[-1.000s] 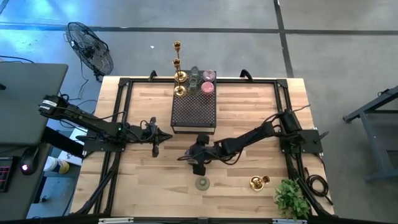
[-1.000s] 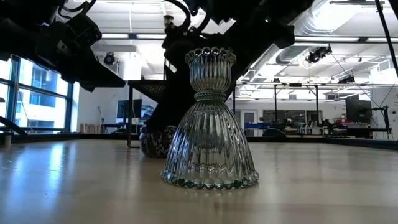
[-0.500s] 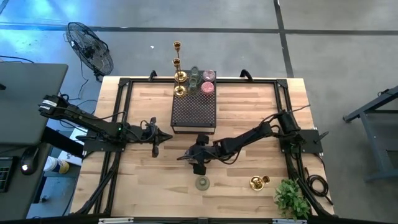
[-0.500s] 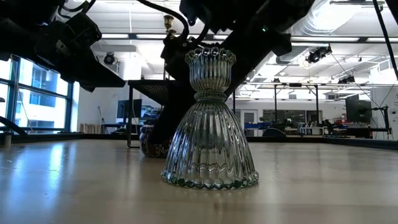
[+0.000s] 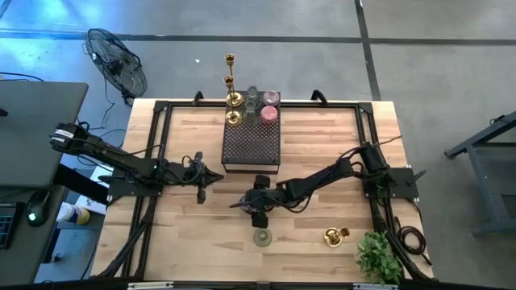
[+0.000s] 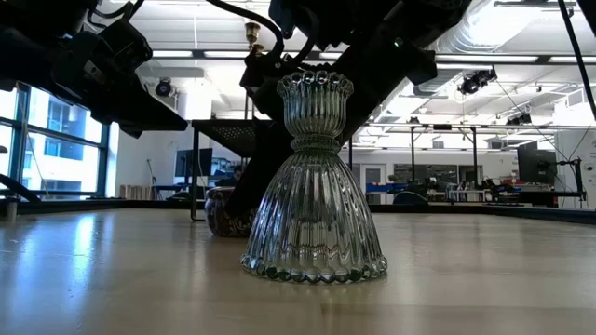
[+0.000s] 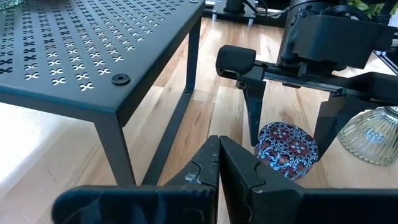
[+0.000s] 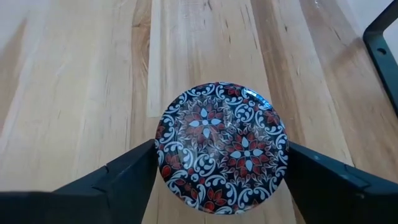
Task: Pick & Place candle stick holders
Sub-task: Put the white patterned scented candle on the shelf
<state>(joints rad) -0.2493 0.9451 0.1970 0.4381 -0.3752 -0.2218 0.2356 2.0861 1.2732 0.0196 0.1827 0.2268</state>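
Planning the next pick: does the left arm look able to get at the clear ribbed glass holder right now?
Probably not directly: the right pincer, straddling the patterned round holder, stands between the left pincer and the clear ribbed holder.

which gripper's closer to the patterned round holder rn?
Right. The right gripper straddles the patterned round holder, one finger on each side. The left gripper is shut, off to its side near the dark stand.

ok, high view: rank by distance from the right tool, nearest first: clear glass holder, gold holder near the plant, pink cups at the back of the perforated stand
1. Clear glass holder: just front of the right tool, closest.
2. Gold holder: front right, beside the plant.
3. Pink cups: back end of the perforated stand, farthest.
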